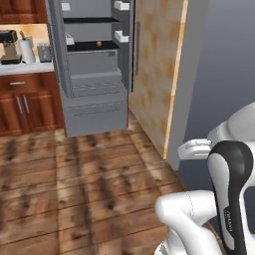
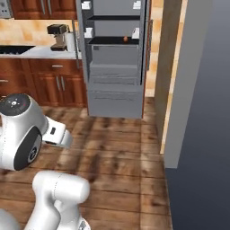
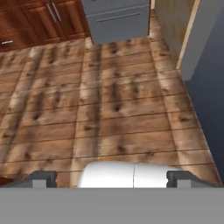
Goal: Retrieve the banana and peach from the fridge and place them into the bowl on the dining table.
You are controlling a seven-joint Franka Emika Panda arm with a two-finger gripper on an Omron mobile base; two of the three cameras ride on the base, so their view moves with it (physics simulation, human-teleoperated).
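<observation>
Left base view: fridge point(image 1: 94, 64) is being approached, doors open | peach point(image 1: 99, 44) is sitting on a dark inner shelf | fingers point(image 3: 111, 179) are being held spread, empty | next: closer drive probably being needed

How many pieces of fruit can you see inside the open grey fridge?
1: a small round orange peach sits on the dark lower shelf of the tall grey fridge, toward the right side. Other fruit may be hidden or too small to make out.
</observation>
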